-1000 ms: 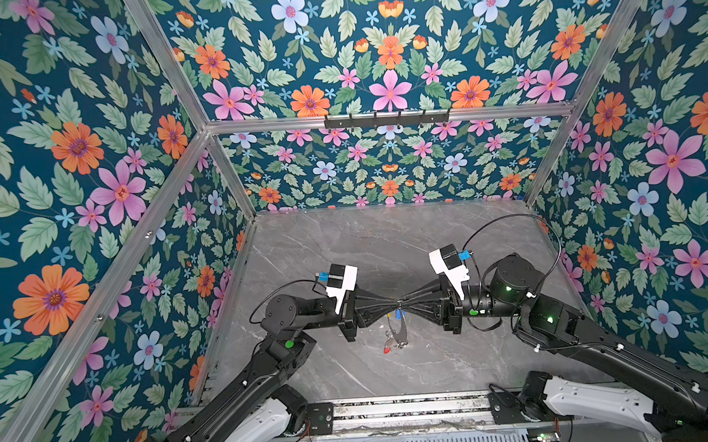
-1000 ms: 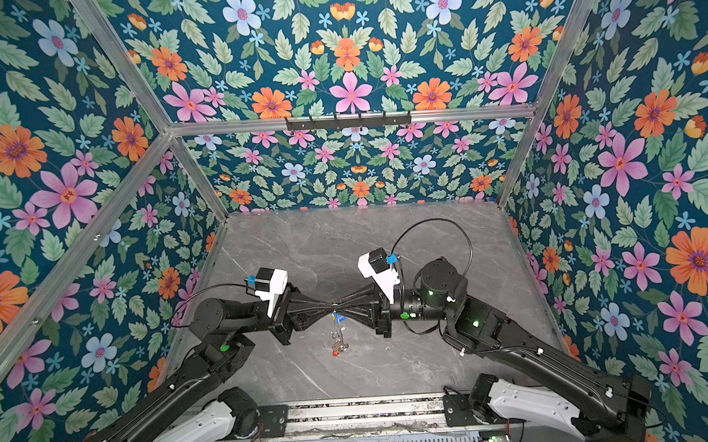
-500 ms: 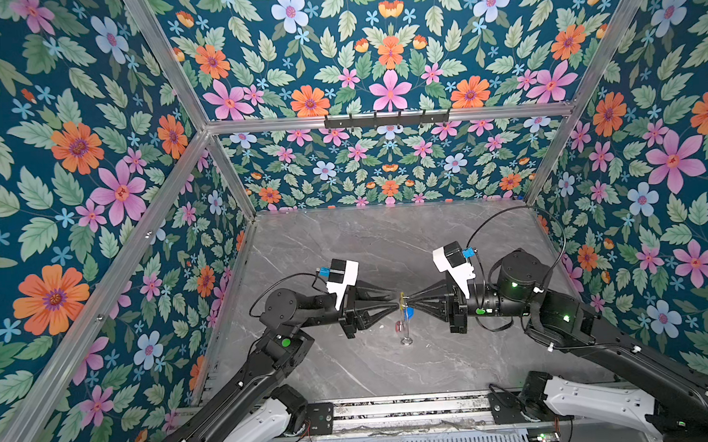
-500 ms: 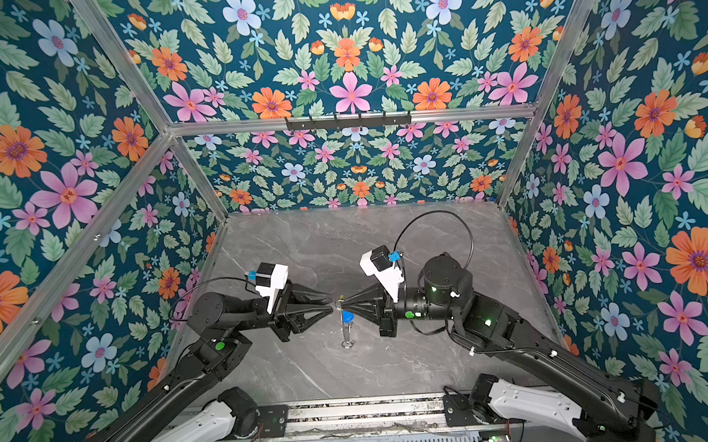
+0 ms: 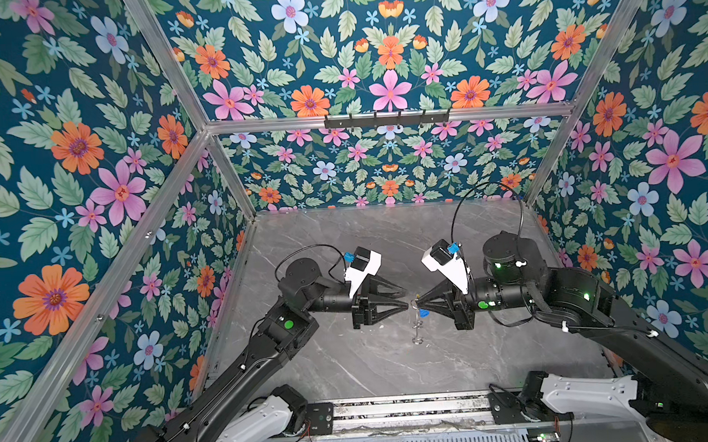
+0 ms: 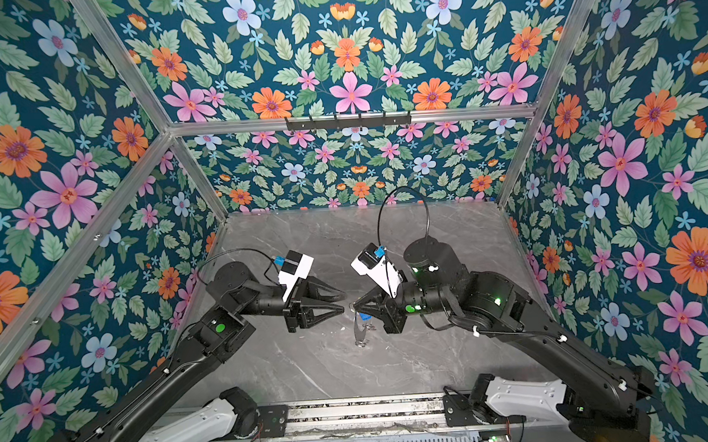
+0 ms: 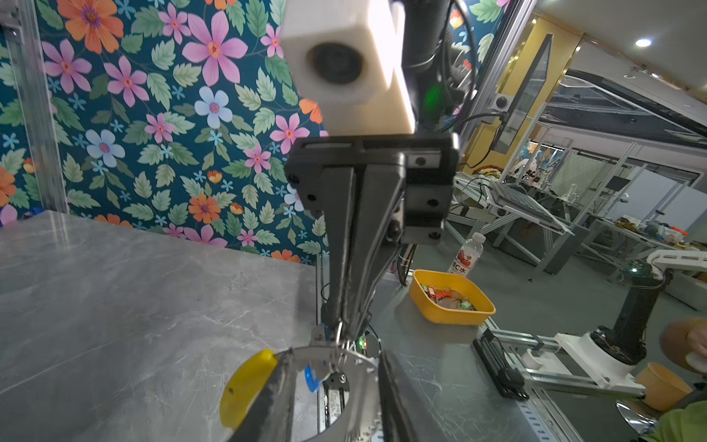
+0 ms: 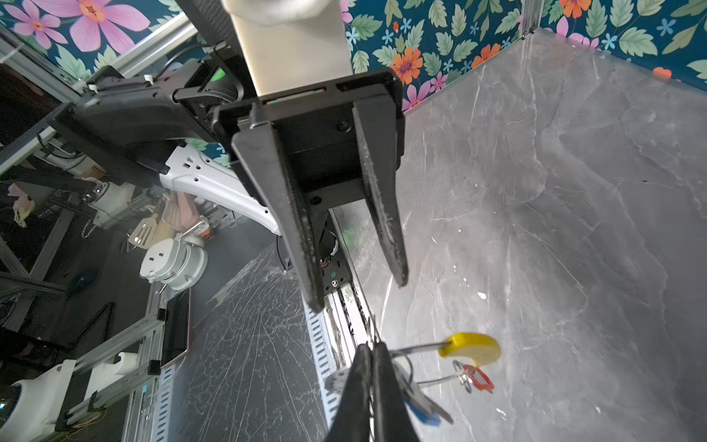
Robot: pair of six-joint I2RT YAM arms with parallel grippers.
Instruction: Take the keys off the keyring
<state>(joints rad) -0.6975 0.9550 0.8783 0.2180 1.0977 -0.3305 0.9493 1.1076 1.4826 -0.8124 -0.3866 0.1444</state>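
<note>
The keyring (image 8: 421, 347) hangs edge-on over the grey table, held up by my right gripper (image 8: 371, 352), which is shut on its rim. A key's yellow head (image 8: 470, 348) points away from the fingers. The key with the red tag (image 8: 478, 379) dangles from the ring's far side, and the key with the blue tag (image 8: 421, 413) lies against the right fingers. In both top views the ring (image 5: 416, 331) (image 6: 360, 334) hangs below the right gripper (image 5: 418, 299) (image 6: 354, 307). My left gripper (image 5: 407, 298) (image 6: 344, 300) faces it, open, touching nothing. In the left wrist view its open gripper (image 7: 333, 355) frames the ring (image 7: 355, 386).
Floral walls close in the table (image 5: 351, 367) on three sides. A metal rail (image 5: 395, 411) with both arm bases runs along the front edge. Outside the cell a yellow tub (image 7: 451, 302) holds more tagged keys.
The left gripper has opened and let go of the ring. The right gripper, now shut, has lifted the ring and drawn back a little to the right.
</note>
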